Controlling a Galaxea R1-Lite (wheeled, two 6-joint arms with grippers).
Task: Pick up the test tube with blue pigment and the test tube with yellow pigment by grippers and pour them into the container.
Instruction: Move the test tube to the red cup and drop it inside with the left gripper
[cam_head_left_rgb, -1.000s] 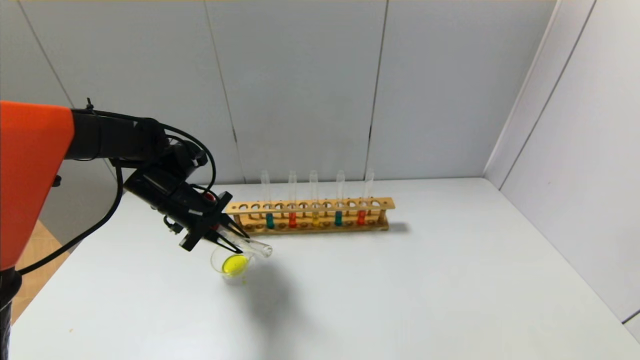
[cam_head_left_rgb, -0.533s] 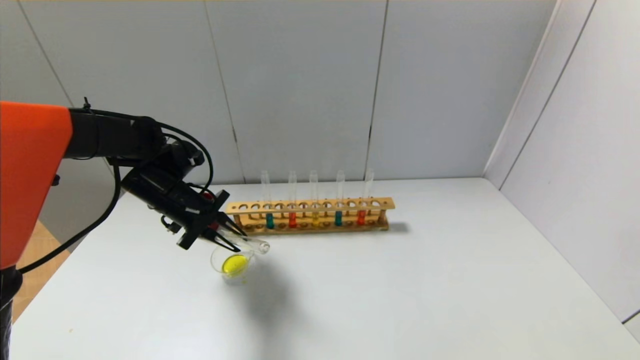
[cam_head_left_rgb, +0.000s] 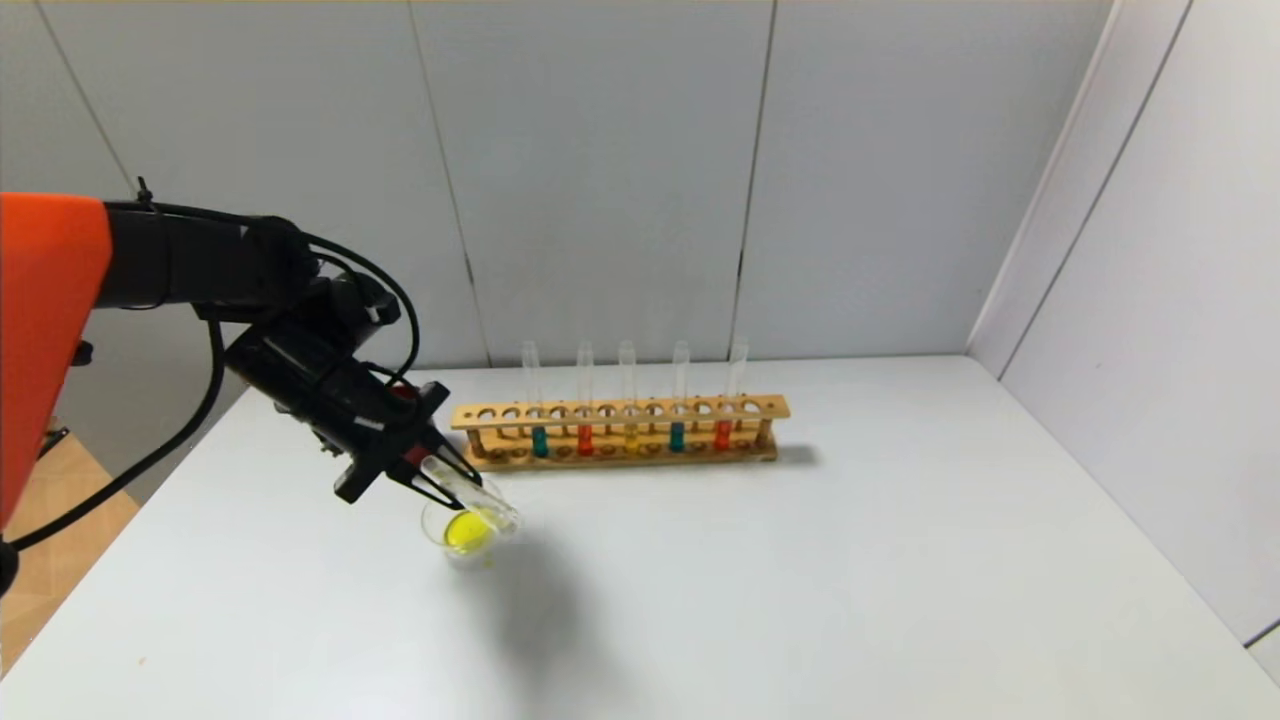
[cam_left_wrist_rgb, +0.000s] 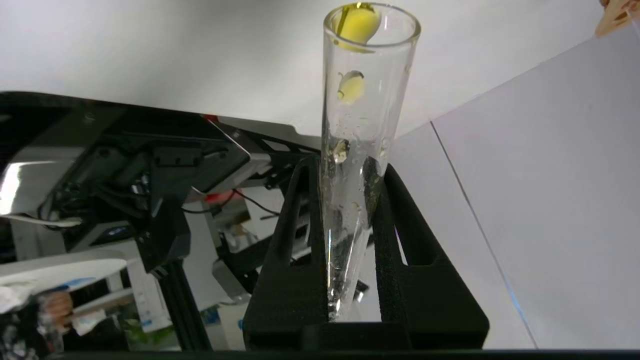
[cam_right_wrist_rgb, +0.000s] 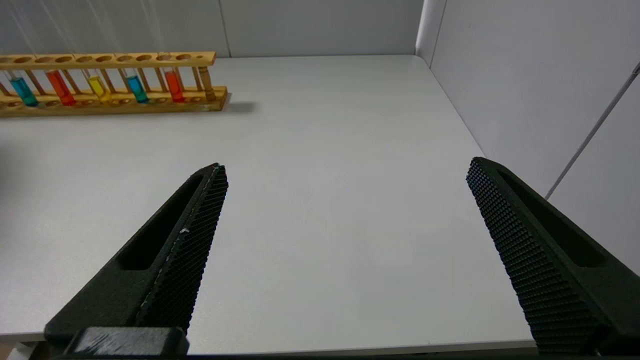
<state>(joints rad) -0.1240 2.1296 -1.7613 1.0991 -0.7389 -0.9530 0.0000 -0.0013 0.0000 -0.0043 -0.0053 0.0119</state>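
My left gripper is shut on the test tube with yellow pigment. The tube is tilted with its mouth down over the container, a small clear glass dish holding a bright yellow pool. In the left wrist view the tube sits between the black fingers; it looks almost empty, with yellow drops inside near its mouth. Two tubes with blue pigment stand upright in the wooden rack. My right gripper hangs open over bare table, off to the right of the rack.
The rack also holds two red-liquid tubes and a duller yellow one. Grey walls close in behind the rack and along the right side. The white table stretches out in front of the rack.
The left gripper has shifted only slightly left with the tube. The tube's mouth has dipped lower, closer over the dish. The right arm has not moved.
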